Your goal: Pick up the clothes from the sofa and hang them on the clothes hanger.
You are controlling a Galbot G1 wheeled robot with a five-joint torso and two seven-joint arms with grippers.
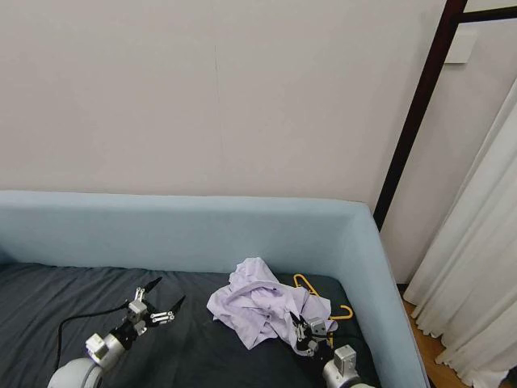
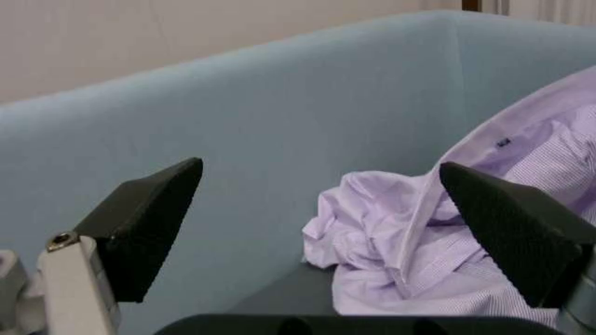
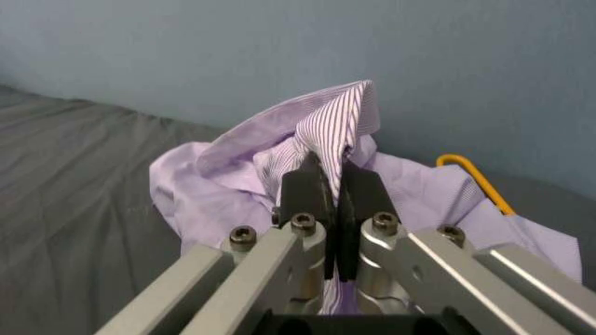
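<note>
Blue sofa [image 1: 202, 230]: crumpled lilac shirt [image 1: 254, 311] lies at its right end, partly over a yellow hanger [image 1: 305, 283]. Right gripper [image 1: 301, 329] at the shirt's near edge, pinching a striped fold. Left gripper [image 1: 166, 297] spread wide, left of the shirt, apart.

The left gripper [image 2: 322, 167] holds its black fingers [image 2: 149, 223] spread wide; beyond them lies a crumpled lilac shirt [image 2: 410, 265]. The pale blue sofa back [image 2: 261, 105] rises just behind it.
</note>
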